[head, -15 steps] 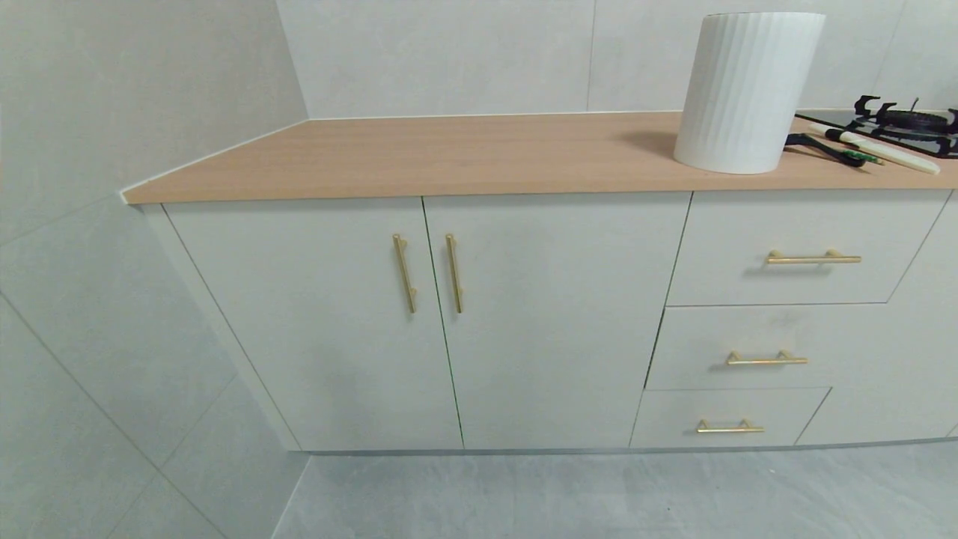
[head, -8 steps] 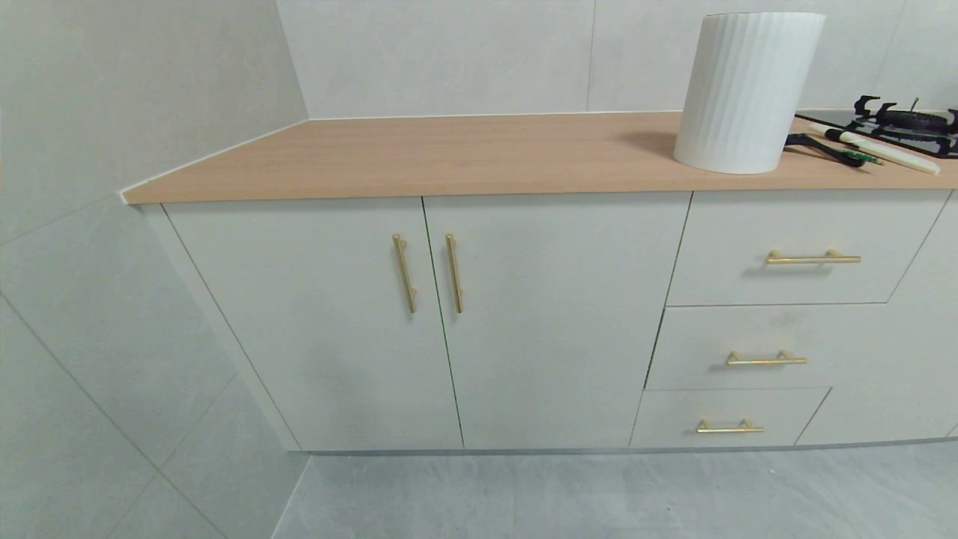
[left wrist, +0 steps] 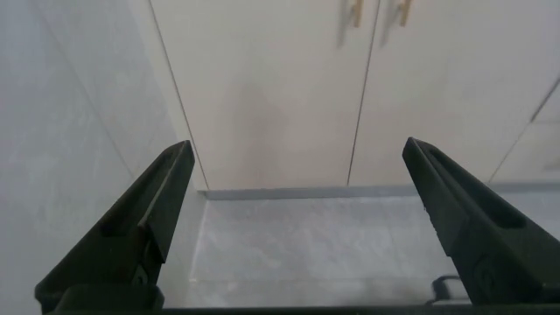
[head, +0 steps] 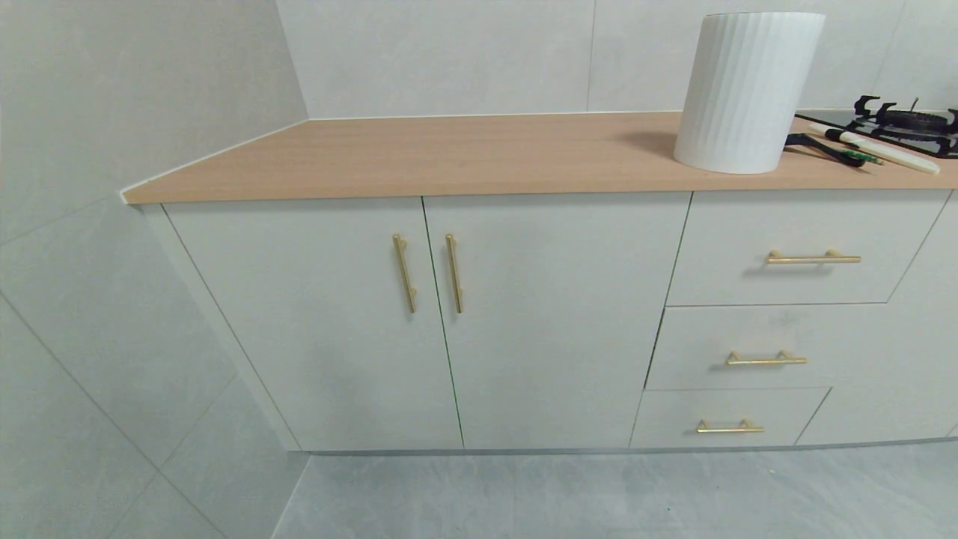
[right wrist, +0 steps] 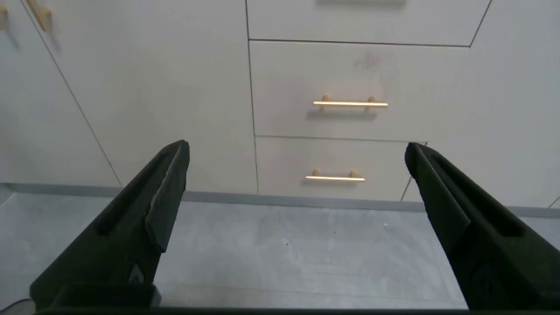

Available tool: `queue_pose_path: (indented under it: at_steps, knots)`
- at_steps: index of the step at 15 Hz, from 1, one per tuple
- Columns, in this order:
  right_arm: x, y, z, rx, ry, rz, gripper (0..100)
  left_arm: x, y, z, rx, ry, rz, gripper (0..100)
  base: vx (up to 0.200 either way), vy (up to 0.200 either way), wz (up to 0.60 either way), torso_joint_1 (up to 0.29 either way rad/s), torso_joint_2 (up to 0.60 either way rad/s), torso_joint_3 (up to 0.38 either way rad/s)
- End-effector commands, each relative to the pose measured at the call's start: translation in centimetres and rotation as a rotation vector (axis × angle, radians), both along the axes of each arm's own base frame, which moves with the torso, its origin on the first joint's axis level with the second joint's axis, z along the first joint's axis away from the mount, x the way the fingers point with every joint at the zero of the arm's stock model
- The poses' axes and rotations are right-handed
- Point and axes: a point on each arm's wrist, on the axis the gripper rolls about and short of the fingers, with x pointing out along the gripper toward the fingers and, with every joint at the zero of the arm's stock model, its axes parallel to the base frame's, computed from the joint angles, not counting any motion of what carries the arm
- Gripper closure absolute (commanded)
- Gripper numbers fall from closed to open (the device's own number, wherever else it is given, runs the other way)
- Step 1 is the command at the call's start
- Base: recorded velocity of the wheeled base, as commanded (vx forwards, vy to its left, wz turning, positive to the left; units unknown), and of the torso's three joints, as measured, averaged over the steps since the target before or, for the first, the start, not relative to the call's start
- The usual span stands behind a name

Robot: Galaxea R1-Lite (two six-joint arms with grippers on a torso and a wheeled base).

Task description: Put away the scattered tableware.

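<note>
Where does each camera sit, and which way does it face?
Head view: on the robot's head, looking down at countertop, cabinet doors and drawers.
Left wrist view: on the left wrist, facing the doors' base and floor past the open left gripper.
Right wrist view: on the right wrist, facing the lower drawers past the open right gripper.
Shared: head and left wrist show the door handles; head and right wrist, drawer handles.

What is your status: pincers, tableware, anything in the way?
Left pincer and right pincer open, empty, facing shut cabinet fronts. Black-handled utensil and cream-handled utensil lie on wooden countertop. Tall white ribbed container stands beside them.
</note>
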Motion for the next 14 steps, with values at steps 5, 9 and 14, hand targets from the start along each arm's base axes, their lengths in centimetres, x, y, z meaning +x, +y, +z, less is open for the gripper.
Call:
queue_pose_path:
  at_steps: [5, 9, 14]
  knots:
    - [0.02, 0.00, 0.02, 0.004, 0.002, 0.002, 0, 0.01, 0.00, -0.01, -0.003, 0.001, 0.001, 0, 0.000, 0.000, 0.00, 0.000, 0.00, 0.000]
    - [0.03, 0.00, -0.04, 0.004, 0.005, 0.002, 0, 0.01, 0.00, -0.01, -0.003, 0.001, 0.001, 0, 0.000, 0.000, 0.00, 0.000, 0.00, 0.000]
    - [0.02, 0.00, 0.02, 0.005, 0.002, 0.002, 0, 0.01, 0.00, -0.01, -0.001, 0.001, 0.001, 0, 0.000, -0.160, 0.00, 0.003, 0.00, 0.010]
